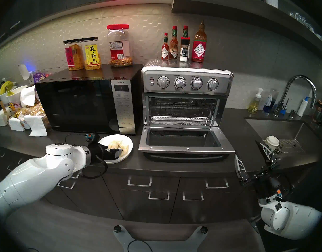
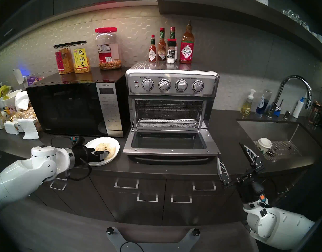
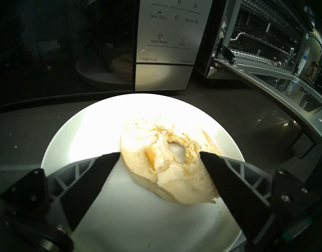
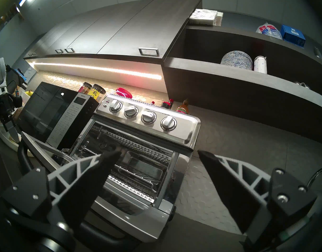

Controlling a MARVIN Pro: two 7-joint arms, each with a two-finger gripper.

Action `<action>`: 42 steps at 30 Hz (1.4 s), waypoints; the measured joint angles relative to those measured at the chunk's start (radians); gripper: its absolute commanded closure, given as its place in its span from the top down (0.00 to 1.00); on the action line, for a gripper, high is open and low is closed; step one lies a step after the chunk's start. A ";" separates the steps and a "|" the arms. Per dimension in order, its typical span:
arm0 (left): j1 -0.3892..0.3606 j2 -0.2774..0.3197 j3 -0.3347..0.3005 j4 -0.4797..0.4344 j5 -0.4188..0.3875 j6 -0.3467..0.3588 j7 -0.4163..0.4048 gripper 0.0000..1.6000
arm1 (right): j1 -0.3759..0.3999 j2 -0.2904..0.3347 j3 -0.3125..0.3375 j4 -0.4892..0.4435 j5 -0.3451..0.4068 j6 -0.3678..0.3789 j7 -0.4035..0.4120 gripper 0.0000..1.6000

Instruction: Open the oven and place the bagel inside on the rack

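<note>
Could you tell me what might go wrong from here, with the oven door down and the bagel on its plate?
1. The left tool is open around the bagel, whose torn, soft crumb might crush or rip when squeezed.
2. The white plate lies loose on the counter, so a sideways nudge could slide it.
3. The toaster oven's dropped door juts beside the plate; a low carry to the rack might clip its edge.

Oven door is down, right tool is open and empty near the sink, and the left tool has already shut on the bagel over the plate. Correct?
Not quite. In the left wrist view the left tool is open, its fingers straddling the bagel on the plate, not shut on it. The rest holds.
</note>
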 measured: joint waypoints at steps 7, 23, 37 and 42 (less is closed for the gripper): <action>0.000 0.000 0.000 0.000 0.000 0.000 0.000 1.00 | 0.000 0.000 0.000 0.000 0.000 0.000 0.000 1.00; 0.000 0.000 0.000 0.000 0.000 0.000 0.000 1.00 | 0.000 0.000 0.000 0.000 0.000 0.000 0.000 1.00; 0.000 0.000 0.000 0.000 0.000 0.000 0.000 1.00 | 0.000 0.000 0.000 0.000 0.000 0.000 0.000 1.00; 0.000 0.000 0.000 0.000 0.000 0.000 0.000 1.00 | 0.000 0.000 0.000 0.000 0.000 0.000 0.000 1.00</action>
